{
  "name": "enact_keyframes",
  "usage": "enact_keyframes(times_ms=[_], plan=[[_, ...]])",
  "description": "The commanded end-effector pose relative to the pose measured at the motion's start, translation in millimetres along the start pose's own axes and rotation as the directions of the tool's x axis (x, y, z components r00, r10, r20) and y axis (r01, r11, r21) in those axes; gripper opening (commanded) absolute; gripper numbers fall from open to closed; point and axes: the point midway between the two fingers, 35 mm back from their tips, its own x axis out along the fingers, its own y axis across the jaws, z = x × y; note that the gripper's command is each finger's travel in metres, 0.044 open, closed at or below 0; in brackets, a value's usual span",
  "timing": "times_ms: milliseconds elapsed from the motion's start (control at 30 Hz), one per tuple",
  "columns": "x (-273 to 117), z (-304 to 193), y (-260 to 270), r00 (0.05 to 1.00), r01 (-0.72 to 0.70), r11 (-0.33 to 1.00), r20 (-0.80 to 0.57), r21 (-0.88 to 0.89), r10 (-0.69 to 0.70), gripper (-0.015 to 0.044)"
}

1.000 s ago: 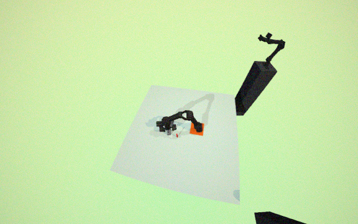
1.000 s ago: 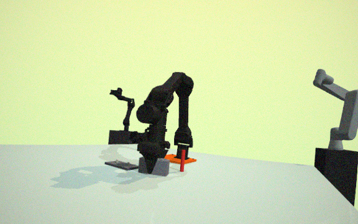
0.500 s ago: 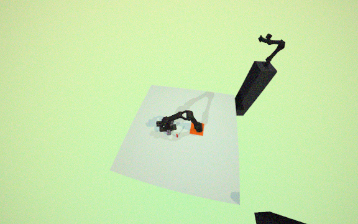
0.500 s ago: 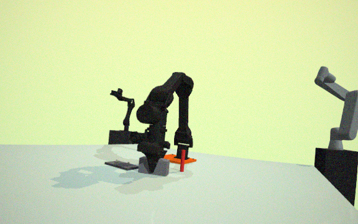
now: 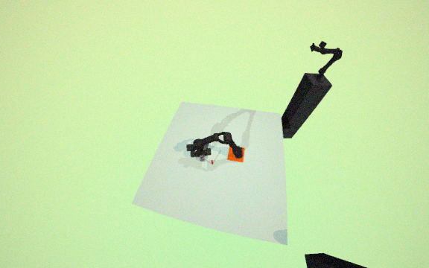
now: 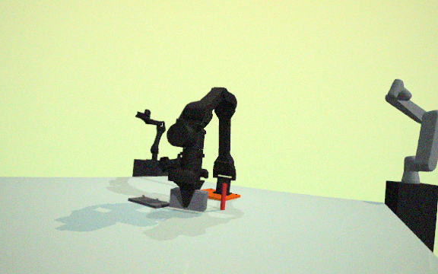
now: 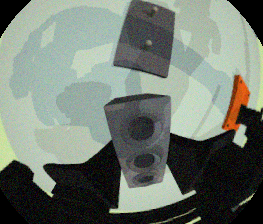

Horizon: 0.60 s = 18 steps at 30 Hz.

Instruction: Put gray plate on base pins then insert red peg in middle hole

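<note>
The gray plate is a thick block with three holes, seen facing the wrist camera. It rests on or very close to the table. My gripper is shut on it, one finger on each side. The dark gray base lies flat beside the plate, apart from it, with two small pins on top; in the top view it is hidden by the arm. The red peg stands upright on the other side of the plate; I cannot make it out in the wrist view.
My arm stands on an orange mounting plate, behind the peg in the exterior view. Another black arm on a dark pedestal stands beyond the table. A gray arm on a black pedestal stands at the right in the exterior view.
</note>
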Motion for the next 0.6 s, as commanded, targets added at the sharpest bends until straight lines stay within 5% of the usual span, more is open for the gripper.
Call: enact_keyframes(times_ms=[0, 567], plan=[[-13.7, -0.5, 4.1, 1.0, -0.007, 1.0, -0.003, 0.004, 0.007, 0.0], [-67.6, -2.1, 8.4, 1.0, -0.008, 1.0, -0.003, 0.002, 0.008, 0.0]])
